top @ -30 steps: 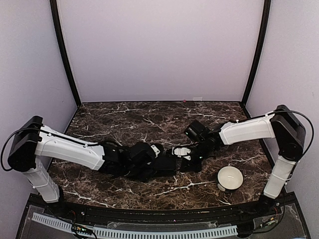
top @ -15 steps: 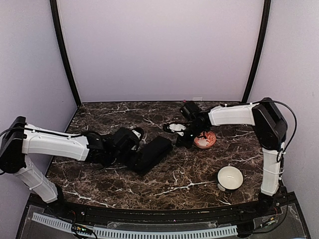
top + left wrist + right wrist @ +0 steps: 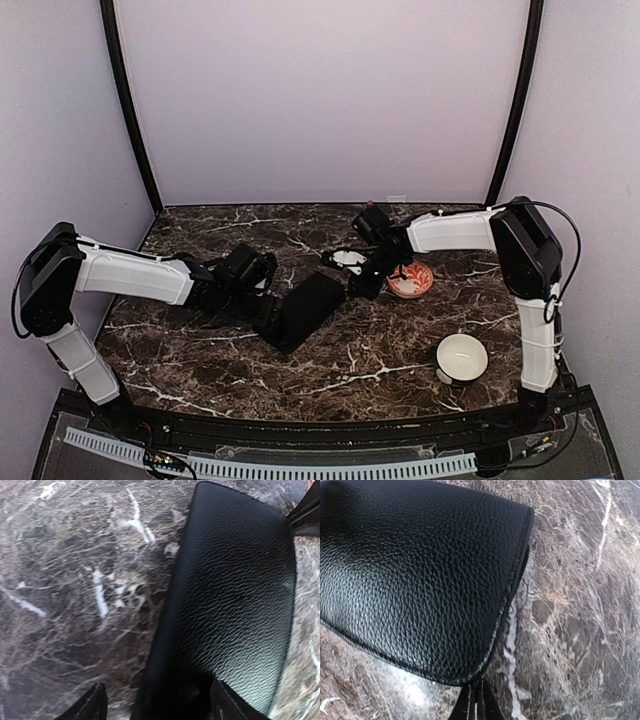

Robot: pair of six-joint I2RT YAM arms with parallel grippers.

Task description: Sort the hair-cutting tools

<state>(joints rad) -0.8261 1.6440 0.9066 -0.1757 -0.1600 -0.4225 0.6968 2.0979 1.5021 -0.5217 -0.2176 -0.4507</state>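
Observation:
No scissors, comb or sticks show in any view. A flat black leather case (image 3: pixel 312 305) lies left of the table's middle, and also shows in the left wrist view (image 3: pixel 235 595) and the right wrist view (image 3: pixel 410 570). My left gripper (image 3: pixel 268 305) (image 3: pixel 159 705) is open over the case's near-left end. One finger is over the marble and the other over the case. My right gripper (image 3: pixel 358 288) (image 3: pixel 477 700) is shut, its tips against the case's zip edge at the far-right corner. I cannot tell whether anything is pinched.
An orange bowl (image 3: pixel 412 283) sits just right of my right gripper. A white bowl (image 3: pixel 462 356) stands near the front right. The table (image 3: pixel 200 225) is dark marble, with walls at the back and both sides.
Both arms have swung away from the front middle. The case now lies further left and the orange bowl is uncovered. In the last half second my right gripper edged left onto the case's corner.

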